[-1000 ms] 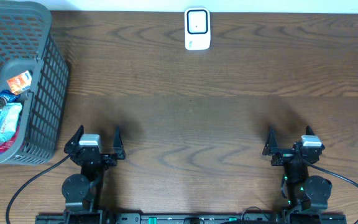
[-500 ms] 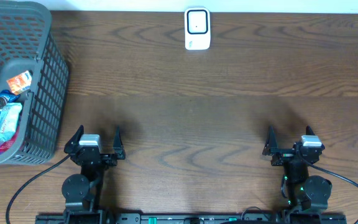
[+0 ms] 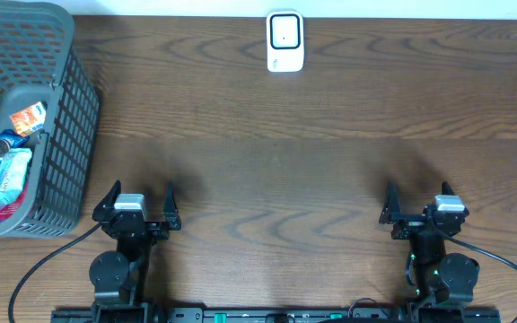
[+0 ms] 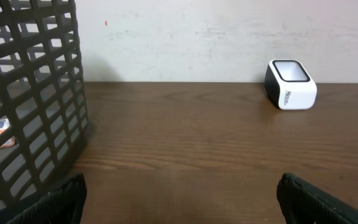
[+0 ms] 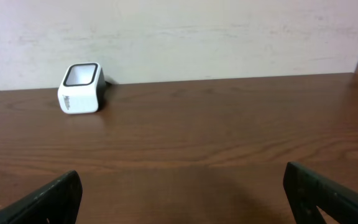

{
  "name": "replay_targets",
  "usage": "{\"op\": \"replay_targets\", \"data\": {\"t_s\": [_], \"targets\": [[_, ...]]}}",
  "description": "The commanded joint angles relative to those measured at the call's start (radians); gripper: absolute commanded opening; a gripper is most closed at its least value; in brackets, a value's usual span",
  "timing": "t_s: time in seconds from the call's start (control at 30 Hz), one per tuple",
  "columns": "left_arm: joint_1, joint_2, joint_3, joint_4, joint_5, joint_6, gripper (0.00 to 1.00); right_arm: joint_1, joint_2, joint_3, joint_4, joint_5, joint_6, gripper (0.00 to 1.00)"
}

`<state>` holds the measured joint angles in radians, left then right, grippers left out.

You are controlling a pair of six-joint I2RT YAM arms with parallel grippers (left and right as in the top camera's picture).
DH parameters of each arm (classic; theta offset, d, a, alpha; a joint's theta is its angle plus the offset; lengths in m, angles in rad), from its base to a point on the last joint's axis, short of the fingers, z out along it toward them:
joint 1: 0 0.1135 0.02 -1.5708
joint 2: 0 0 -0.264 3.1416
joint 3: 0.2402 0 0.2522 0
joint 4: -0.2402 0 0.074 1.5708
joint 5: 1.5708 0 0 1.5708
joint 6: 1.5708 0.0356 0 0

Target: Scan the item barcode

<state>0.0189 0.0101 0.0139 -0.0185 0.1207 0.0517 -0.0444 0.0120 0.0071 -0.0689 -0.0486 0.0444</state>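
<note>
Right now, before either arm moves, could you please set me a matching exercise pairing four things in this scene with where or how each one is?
Things:
1. grey basket
2. white scanner
3. left pincer
4. orange packet

Places or states:
a. by the far edge of the table, in the middle
b. lying inside the basket
c. standing at the table's left end
d. open and empty, near the front edge

Pairs: 1-c, 2-a, 3-d, 4-b.
</note>
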Motion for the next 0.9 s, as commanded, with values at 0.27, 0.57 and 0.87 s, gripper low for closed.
{"op": "replay_targets", "data": {"t_s": [0.27,0.57,0.87], "targets": [[0.002,-0.006,-0.010,0.024,0.136,-0.076,0.98,0.007,-0.006,-0.002,-0.003,-0.002,0.010,0.99],[0.002,-0.006,-0.010,0.402,0.718,-0.450,0.98,0.007,-0.006,-0.002,-0.003,-0.002,0.010,0.99],[0.002,0.010,0.115,0.750,0.467,-0.476,0.98,0.007,-0.006,-0.002,-0.003,-0.002,0.010,0.99]]}}
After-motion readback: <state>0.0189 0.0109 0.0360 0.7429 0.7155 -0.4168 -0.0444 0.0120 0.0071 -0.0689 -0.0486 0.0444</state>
